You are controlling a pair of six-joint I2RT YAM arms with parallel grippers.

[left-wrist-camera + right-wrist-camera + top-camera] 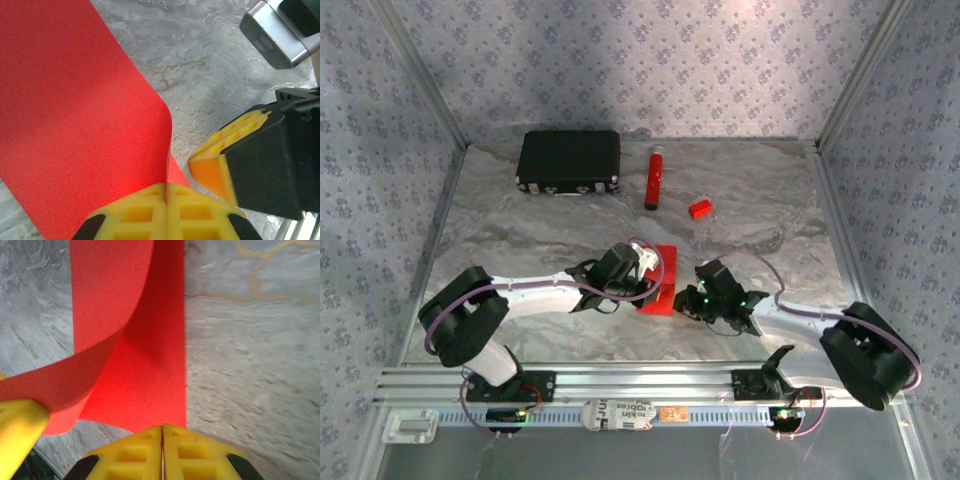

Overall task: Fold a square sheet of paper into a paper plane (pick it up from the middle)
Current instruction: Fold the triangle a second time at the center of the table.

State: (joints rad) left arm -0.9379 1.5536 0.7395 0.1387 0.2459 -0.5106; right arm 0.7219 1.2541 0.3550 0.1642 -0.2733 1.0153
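Left end effector (166, 192) grips sheet (75, 125) edge, holding it curled over; right end effector (162, 432) is closing on flat layer, likely to anchor the fold.

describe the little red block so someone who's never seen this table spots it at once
Start at the black case at the back left of the marbled table. Right of it is a red tube, and just right of that, slightly nearer, sits the little red block. It is the smallest red thing: stubby, not long like the tube nor flat like the red paper sheet.
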